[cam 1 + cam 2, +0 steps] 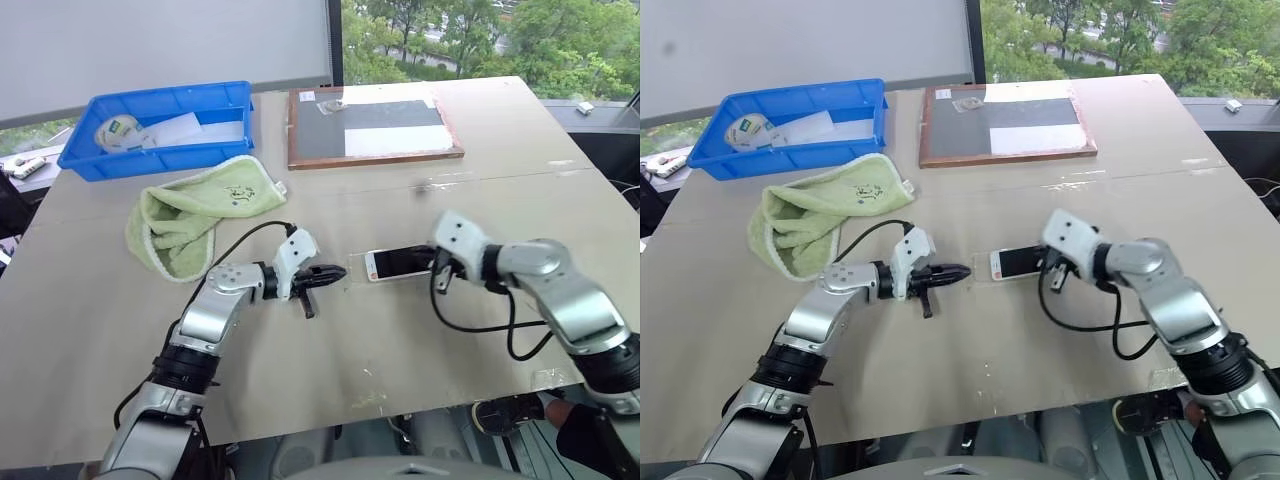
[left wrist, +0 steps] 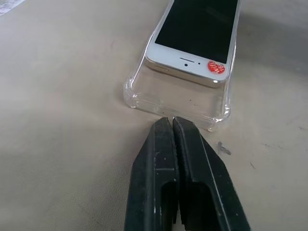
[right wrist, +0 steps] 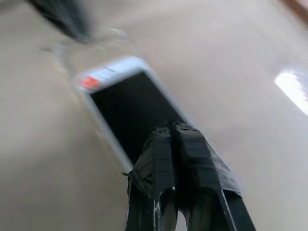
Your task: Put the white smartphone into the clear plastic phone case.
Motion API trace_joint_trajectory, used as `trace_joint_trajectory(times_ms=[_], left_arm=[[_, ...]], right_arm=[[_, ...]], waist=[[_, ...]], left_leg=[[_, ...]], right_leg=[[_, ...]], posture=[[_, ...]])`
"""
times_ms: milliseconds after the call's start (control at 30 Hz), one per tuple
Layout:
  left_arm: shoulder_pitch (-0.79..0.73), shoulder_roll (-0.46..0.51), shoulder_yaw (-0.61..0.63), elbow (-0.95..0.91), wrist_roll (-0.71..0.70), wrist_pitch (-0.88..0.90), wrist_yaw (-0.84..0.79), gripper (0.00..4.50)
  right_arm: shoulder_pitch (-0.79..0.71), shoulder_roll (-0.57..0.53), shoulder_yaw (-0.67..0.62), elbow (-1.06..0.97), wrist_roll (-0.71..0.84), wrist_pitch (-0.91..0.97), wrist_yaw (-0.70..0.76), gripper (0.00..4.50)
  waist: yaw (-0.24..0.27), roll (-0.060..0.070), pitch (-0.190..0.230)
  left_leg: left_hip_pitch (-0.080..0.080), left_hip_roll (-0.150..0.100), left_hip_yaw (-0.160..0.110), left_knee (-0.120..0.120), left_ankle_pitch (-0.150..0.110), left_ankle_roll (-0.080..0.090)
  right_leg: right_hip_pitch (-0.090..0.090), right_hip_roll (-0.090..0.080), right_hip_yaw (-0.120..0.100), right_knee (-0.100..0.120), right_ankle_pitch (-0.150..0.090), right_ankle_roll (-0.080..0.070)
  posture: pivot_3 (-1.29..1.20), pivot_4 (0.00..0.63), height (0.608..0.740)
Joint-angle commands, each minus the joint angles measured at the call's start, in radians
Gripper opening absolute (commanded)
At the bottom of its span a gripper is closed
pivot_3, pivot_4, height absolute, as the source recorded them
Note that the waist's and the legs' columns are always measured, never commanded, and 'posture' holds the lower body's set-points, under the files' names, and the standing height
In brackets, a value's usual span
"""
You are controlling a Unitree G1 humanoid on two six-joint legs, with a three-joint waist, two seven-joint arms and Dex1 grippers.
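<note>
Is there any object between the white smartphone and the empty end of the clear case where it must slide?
Nothing visible. The white smartphone lies partly inside the clear plastic phone case; the case's empty end holds nothing. The shut left hand is just outside that end wall, and the shut right hand is over the screen.

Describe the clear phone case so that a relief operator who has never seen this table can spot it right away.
On the tan table, look at the middle of the near half, between the left gripper and the right gripper. The clear plastic phone case lies flat there under the white smartphone. It is see-through, with glinting raised corners, and juts out past the phone's end.
</note>
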State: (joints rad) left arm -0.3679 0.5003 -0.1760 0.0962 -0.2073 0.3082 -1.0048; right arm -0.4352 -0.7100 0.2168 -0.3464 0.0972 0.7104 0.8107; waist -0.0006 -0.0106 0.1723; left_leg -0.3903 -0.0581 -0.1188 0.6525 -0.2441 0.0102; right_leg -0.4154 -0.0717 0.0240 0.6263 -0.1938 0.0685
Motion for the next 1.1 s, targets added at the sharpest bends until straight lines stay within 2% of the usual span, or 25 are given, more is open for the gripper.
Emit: trace_joint_trajectory(times_ms=[33, 200, 433, 1100], left_arm=[[0.018, -0.003, -0.016, -0.012, 0.006, 0.007, 0.002, 0.08], [0.018, 0.003, -0.013, -0.011, 0.006, 0.007, -0.005, 0.08], [0.027, -0.004, -0.017, -0.020, 0.006, 0.008, -0.002, 0.08], [0.052, -0.013, -0.015, -0.070, 0.001, 0.025, 0.016, 0.08]], right_arm=[[0.025, -0.059, -0.060, -0.030, -0.028, 0.015, -0.030, 0.00], [0.031, -0.096, 0.007, 0.030, -0.115, -0.003, -0.065, 0.00], [-0.023, 0.017, 0.132, 0.036, -0.123, -0.025, -0.023, 0.00], [-0.041, 0.133, 0.169, 0.022, -0.094, -0.070, 0.019, 0.00]], waist=[[0.000, 0.000, 0.000], [-0.006, 0.000, 0.000], [-0.010, 0.000, 0.000], [-0.017, 0.000, 0.000]], left_leg=[[0.000, 0.000, 0.000, 0.000, 0.000, 0.000], [0.000, 0.000, 0.001, 0.000, 0.000, 0.000], [0.001, 0.001, 0.001, 0.000, 0.000, 0.000], [0.003, 0.001, 0.001, -0.001, 0.000, 0.000]], right_leg=[[0.000, 0.000, 0.000, 0.000, 0.000, 0.000], [0.000, 0.000, 0.000, 0.000, 0.000, 0.000], [0.000, 0.000, 0.000, 0.000, 0.000, 0.000], [0.001, 0.001, 0.002, 0.000, 0.000, 0.000]], posture=[[0.00, 0.150, 0.740], [0.00, 0.150, 0.740], [0.00, 0.150, 0.740], [0.00, 0.150, 0.740]])
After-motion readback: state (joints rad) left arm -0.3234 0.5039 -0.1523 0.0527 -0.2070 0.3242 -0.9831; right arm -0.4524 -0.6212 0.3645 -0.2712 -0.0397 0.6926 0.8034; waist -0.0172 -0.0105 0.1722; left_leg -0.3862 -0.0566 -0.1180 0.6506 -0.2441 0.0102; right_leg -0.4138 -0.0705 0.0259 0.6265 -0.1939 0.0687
